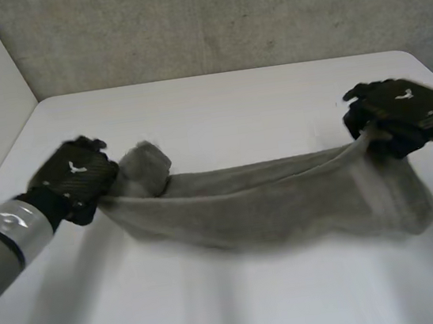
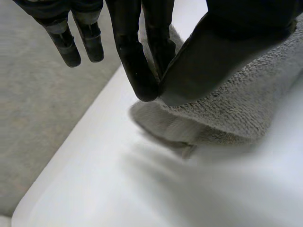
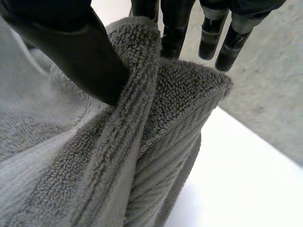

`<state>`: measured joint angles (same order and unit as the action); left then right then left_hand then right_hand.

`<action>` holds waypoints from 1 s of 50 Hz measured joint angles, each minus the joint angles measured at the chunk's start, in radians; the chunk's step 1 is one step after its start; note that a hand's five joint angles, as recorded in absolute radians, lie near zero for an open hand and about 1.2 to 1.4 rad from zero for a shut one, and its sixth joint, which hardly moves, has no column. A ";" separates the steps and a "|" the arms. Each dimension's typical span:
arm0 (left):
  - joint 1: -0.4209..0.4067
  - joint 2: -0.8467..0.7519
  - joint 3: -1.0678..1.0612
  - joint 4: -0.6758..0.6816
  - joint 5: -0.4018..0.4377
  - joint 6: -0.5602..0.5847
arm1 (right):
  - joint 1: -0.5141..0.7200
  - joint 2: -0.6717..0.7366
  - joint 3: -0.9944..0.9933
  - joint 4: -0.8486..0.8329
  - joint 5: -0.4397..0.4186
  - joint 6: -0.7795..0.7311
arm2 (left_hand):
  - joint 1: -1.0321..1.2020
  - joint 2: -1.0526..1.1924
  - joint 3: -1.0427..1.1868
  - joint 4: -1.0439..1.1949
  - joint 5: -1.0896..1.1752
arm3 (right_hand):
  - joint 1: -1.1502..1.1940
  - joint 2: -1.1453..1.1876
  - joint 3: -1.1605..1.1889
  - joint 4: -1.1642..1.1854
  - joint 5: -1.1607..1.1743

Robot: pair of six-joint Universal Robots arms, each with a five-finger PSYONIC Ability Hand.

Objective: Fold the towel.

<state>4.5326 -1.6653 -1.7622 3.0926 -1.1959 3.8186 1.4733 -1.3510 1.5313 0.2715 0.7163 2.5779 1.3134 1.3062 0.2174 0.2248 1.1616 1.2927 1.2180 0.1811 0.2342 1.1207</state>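
Observation:
A grey towel [image 1: 278, 202] hangs stretched between my two hands above the white table [image 1: 226, 113], sagging in the middle. My left hand [image 1: 75, 179] pinches its left end, with a loose bunch of cloth sticking up beside it. In the left wrist view the thumb [image 2: 208, 56] presses the towel [image 2: 236, 109] against the fingers [image 2: 137, 61]. My right hand [image 1: 397, 110] holds the right end higher, and a flap hangs below it. In the right wrist view the thumb [image 3: 80, 52] clamps a folded towel edge [image 3: 156, 109] against the fingers [image 3: 173, 28].
A grey wall [image 1: 221, 17] rises behind the table's far edge. In the left wrist view the table's edge and rounded corner [image 2: 28, 208] lie beyond the fingertips, with the grey wall [image 2: 42, 104] past it.

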 measured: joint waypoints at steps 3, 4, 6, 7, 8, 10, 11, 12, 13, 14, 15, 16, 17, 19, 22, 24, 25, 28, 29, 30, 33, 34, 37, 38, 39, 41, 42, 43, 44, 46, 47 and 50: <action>0.011 0.074 0.012 -0.026 -0.006 -0.090 | -0.043 -0.053 -0.005 0.042 -0.031 -0.076 | 0.002 0.000 0.000 0.000 0.000 | 0.000 0.000 0.000 0.000 0.000; 0.013 0.099 0.018 -0.032 -0.007 -0.126 | -0.054 -0.070 -0.007 0.055 -0.040 -0.104 | 0.002 0.000 0.000 0.000 0.000 | 0.000 0.000 0.000 0.000 0.000; 0.016 0.139 0.033 -0.038 -0.009 -0.190 | -0.067 -0.097 -0.011 0.070 -0.059 -0.150 | 0.002 0.000 0.000 0.000 0.002 | 0.000 0.000 0.000 0.000 0.000; 0.017 0.164 0.043 -0.042 -0.010 -0.237 | -0.072 -0.113 -0.014 0.074 -0.073 -0.178 | 0.004 0.000 0.000 0.000 0.005 | 0.000 0.000 0.000 0.000 0.000; 0.017 0.186 0.054 -0.043 -0.010 -0.283 | -0.074 -0.128 -0.018 0.075 -0.087 -0.202 | 0.005 0.000 0.000 0.000 0.005 | 0.000 0.000 0.000 0.000 0.000; 0.017 0.215 0.068 -0.043 -0.010 -0.348 | -0.075 -0.144 -0.023 0.068 -0.104 -0.226 | 0.005 0.000 0.000 0.000 0.005 | 0.000 0.000 0.000 0.000 0.000; 0.017 0.228 0.074 -0.043 -0.009 -0.382 | -0.075 -0.153 -0.026 0.058 -0.114 -0.237 | 0.005 0.000 0.000 0.000 0.005 | 0.000 0.000 0.000 0.000 0.000; 0.016 0.238 0.078 -0.041 -0.008 -0.414 | -0.073 -0.158 -0.028 0.046 -0.120 -0.243 | 0.005 0.000 0.000 0.000 0.005 | 0.000 0.008 0.000 0.000 0.000; 0.015 0.242 0.079 -0.040 -0.008 -0.427 | -0.071 -0.159 -0.029 0.038 -0.123 -0.245 | 0.005 0.000 0.000 0.000 0.005 | 0.000 0.009 0.000 0.000 0.000; 0.014 0.246 0.079 -0.038 -0.007 -0.448 | -0.068 -0.160 -0.030 0.026 -0.125 -0.244 | 0.005 0.000 0.000 0.000 0.005 | 0.000 0.009 0.000 0.000 0.000; 0.012 0.246 0.077 -0.036 -0.007 -0.463 | -0.064 -0.156 -0.030 0.013 -0.126 -0.242 | 0.005 0.000 0.000 0.000 0.005 | 0.000 0.009 0.000 0.000 0.000; 0.010 0.242 0.071 -0.033 -0.006 -0.474 | -0.060 -0.145 -0.028 0.001 -0.126 -0.238 | 0.005 0.000 0.000 0.000 0.005 | 0.000 0.009 0.000 0.000 0.000; 0.007 0.233 0.063 -0.031 -0.006 -0.481 | -0.056 -0.131 -0.025 -0.008 -0.125 -0.233 | 0.005 0.000 0.000 0.000 0.005 | 0.000 0.009 0.000 0.000 0.000; 0.003 0.212 0.045 -0.026 -0.006 -0.485 | -0.045 -0.098 -0.022 -0.020 -0.122 -0.227 | 0.005 0.000 0.000 0.000 0.005 | 0.000 0.009 0.000 0.000 0.000; -0.010 0.146 0.005 -0.012 -0.007 -0.483 | -0.009 -0.003 -0.026 -0.031 -0.104 -0.219 | 0.005 0.000 0.000 0.000 0.005 | -0.100 -0.059 0.000 0.000 -0.085; -0.020 0.110 -0.016 -0.004 -0.009 -0.481 | 0.010 0.042 -0.035 -0.032 -0.089 -0.219 | 0.005 0.000 0.000 0.000 0.005 | -0.238 -0.200 0.000 0.000 -0.233; -0.027 0.086 -0.031 0.000 -0.010 -0.479 | 0.022 0.071 -0.042 -0.032 -0.078 -0.220 | 0.005 0.000 0.000 0.000 0.005 | -0.367 -0.324 0.000 0.000 -0.351; -0.046 0.030 -0.067 0.010 -0.011 -0.475 | 0.043 0.128 -0.057 -0.032 -0.048 -0.224 | 0.005 0.000 0.000 0.000 0.005 | -0.624 -0.568 0.000 0.000 -0.647; -0.053 0.011 -0.083 0.012 -0.011 -0.474 | 0.049 0.145 -0.060 -0.032 -0.035 -0.224 | 0.005 0.000 0.000 0.000 0.005 | -0.728 -0.668 0.000 0.000 -0.763; -0.058 -0.004 -0.095 0.014 -0.010 -0.474 | 0.053 0.155 -0.058 -0.031 -0.024 -0.224 | 0.005 0.000 0.000 0.000 0.006 | -0.804 -0.741 0.000 0.000 -0.854; -0.070 -0.028 -0.126 0.017 -0.009 -0.473 | 0.058 0.152 -0.035 -0.032 -0.003 -0.220 | 0.005 0.000 0.000 0.000 0.006 | -0.995 -0.923 0.000 0.000 -1.056; -0.072 -0.030 -0.131 0.018 -0.009 -0.473 | 0.058 0.147 -0.029 -0.033 -0.001 -0.218 | 0.005 0.000 0.000 0.000 0.006 | -1.014 -0.941 0.000 0.000 -1.057; -0.083 -0.034 -0.153 0.025 -0.008 -0.473 | 0.058 0.096 0.020 -0.040 0.008 -0.205 | 0.005 0.000 0.000 0.000 0.006 | -1.042 -0.958 0.000 0.000 -1.056; -0.087 -0.033 -0.160 0.028 -0.008 -0.474 | 0.057 0.070 0.044 -0.047 0.010 -0.194 | 0.005 0.000 0.000 0.000 0.006 | -1.043 -0.958 0.000 0.000 -1.056; -0.091 -0.031 -0.165 0.032 -0.008 -0.474 | 0.056 0.044 0.069 -0.057 0.011 -0.182 | 0.005 0.000 0.000 0.000 0.006 | -1.043 -0.958 0.000 0.000 -1.057; -0.095 -0.027 -0.171 0.037 -0.008 -0.474 | 0.056 0.009 0.106 -0.076 0.014 -0.159 | 0.005 0.000 0.000 0.000 0.006 | -1.043 -0.958 0.000 0.000 -1.056; -0.097 -0.024 -0.174 0.043 -0.008 -0.474 | 0.056 -0.012 0.129 -0.091 0.015 -0.143 | 0.005 0.000 0.000 0.000 0.006 | -1.043 -0.958 0.000 0.000 -1.056; -0.099 -0.021 -0.176 0.048 -0.008 -0.474 | 0.056 -0.033 0.154 -0.111 0.017 -0.126 | 0.005 0.000 0.000 0.000 0.006 | -1.043 -0.958 0.000 0.000 -1.056; -0.100 -0.019 -0.178 0.054 -0.008 -0.474 | 0.056 -0.050 0.176 -0.132 0.018 -0.109 | 0.005 0.000 0.000 0.000 0.006 | -1.043 -0.958 0.000 0.000 -1.056; -0.101 -0.017 -0.179 0.064 -0.009 -0.473 | 0.055 -0.068 0.204 -0.162 0.020 -0.090 | 0.005 0.000 0.000 0.000 0.006 | -1.043 -0.958 0.000 0.000 -1.056; -0.101 -0.016 -0.180 0.071 -0.009 -0.473 | 0.056 -0.077 0.220 -0.183 0.021 -0.080 | 0.005 0.000 0.000 0.000 0.006 | -1.043 -0.958 0.000 0.000 -1.056; -0.100 -0.014 -0.182 0.088 -0.009 -0.472 | 0.056 -0.088 0.252 -0.237 0.024 -0.063 | 0.005 0.000 0.000 0.000 0.006 | -1.031 -0.953 0.000 0.000 -1.029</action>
<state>4.4330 -1.6797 -1.9441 3.1805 -1.2053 3.3466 1.5297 -1.4386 1.7834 0.0343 0.7398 2.5150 1.3185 1.3063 0.2174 0.2248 1.1672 0.2622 0.2645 0.1811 0.2342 0.0916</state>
